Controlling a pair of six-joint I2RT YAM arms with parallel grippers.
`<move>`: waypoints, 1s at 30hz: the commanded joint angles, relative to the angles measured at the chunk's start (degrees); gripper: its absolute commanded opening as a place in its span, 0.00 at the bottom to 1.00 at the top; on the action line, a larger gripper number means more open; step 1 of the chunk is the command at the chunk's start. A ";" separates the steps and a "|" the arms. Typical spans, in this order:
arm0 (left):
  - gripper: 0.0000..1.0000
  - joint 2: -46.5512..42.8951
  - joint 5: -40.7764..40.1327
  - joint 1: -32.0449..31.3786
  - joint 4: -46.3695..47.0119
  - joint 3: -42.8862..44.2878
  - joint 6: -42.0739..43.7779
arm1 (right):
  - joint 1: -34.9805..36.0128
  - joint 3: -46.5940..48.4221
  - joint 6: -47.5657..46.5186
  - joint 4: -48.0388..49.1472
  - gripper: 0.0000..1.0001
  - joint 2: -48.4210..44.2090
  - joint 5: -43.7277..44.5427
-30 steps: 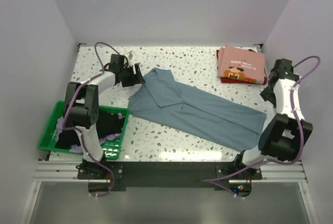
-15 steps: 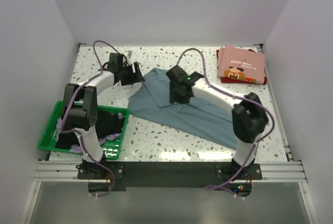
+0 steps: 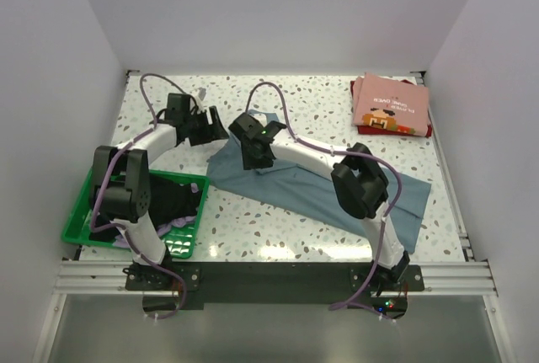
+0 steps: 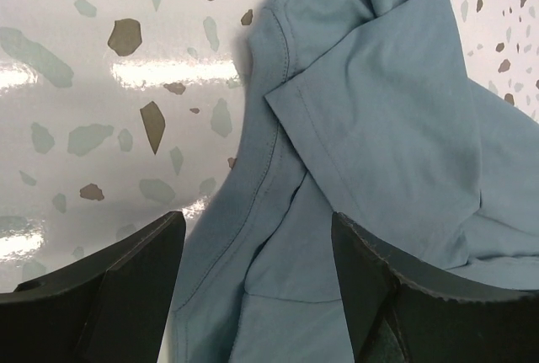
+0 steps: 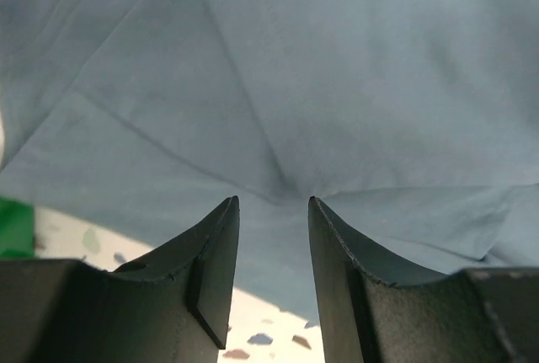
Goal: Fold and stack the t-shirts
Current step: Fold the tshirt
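grey-blue t-shirt slantwise on the worktop — long axis running far-left to near-right.
its hem stops short of the right edge. left gripper, jaws spread wide, hovers at the sleeve; right gripper, jaws narrowed over puckered cloth — gripping or not, cannot tell. a second ago the right arm stood at the right edge.

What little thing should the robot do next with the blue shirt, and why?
Probably close the right end effector fully: its fingers sit low on the grey-blue t-shirt, with cloth puckering into the narrow gap between them. The left end effector hangs open over the sleeve.
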 commanded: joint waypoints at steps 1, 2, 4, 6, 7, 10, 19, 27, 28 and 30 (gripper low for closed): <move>0.75 -2.13 2.14 0.53 3.77 -0.72 0.00 | -0.16 2.83 -0.50 -1.33 0.42 0.48 5.99; 0.75 -2.04 2.05 0.53 3.95 -0.37 0.00 | -0.16 1.61 -0.77 -0.72 0.41 0.31 5.56; 0.75 -1.60 1.44 0.53 3.52 0.68 0.26 | -0.25 1.16 -1.65 -0.10 0.41 0.92 5.21; 0.75 -1.25 1.26 0.44 3.16 1.30 0.96 | -0.25 0.72 -2.00 -0.10 0.40 2.06 4.42; 0.75 -1.16 1.26 0.53 2.64 1.82 1.14 | -0.25 0.63 -2.26 -0.19 0.39 2.41 4.15; 0.75 -1.16 1.35 0.53 2.37 1.92 1.41 | -0.34 0.28 -2.70 0.07 0.37 3.12 4.06; 0.75 -1.43 1.26 -0.26 2.73 2.70 2.72 | -2.10 -2.44 -2.00 2.01 0.29 3.74 2.92; 0.68 2.70 -0.85 -2.90 2.02 7.27 5.53 | -2.97 -5.95 -1.13 2.88 0.08 0.14 3.27; 0.66 3.23 -0.94 -3.42 1.93 8.32 5.80 | -3.15 -6.65 -0.95 3.15 0.04 -0.39 3.10; 0.62 4.81 -1.29 -4.04 1.93 9.47 6.59 | -3.59 -8.50 -0.25 3.76 0.00 -1.88 2.75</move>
